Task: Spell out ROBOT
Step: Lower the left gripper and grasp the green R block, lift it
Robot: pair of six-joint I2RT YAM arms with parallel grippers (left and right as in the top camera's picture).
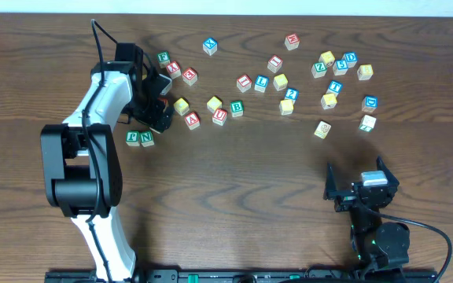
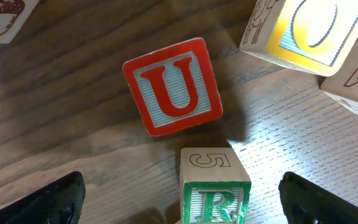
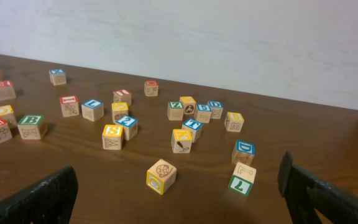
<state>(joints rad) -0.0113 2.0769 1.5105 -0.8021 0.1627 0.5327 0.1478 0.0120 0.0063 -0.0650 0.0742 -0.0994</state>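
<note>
On the dark wooden tabletop [image 1: 242,196], a green F cube [image 1: 133,137] and a green N cube [image 1: 146,139] sit side by side, a red U cube [image 2: 173,87] lies face-up and askew, a blue D cube [image 3: 243,149] stands apart, and a white wall [image 3: 229,37] rises behind.

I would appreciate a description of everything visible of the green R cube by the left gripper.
The R cube is a pale wooden block standing flat on the table. Its top bears a green R in a green frame; one side shows an outlined 5. It sits between the fingers of the open left gripper, touched by neither, apart from the red U cube beyond.
</note>
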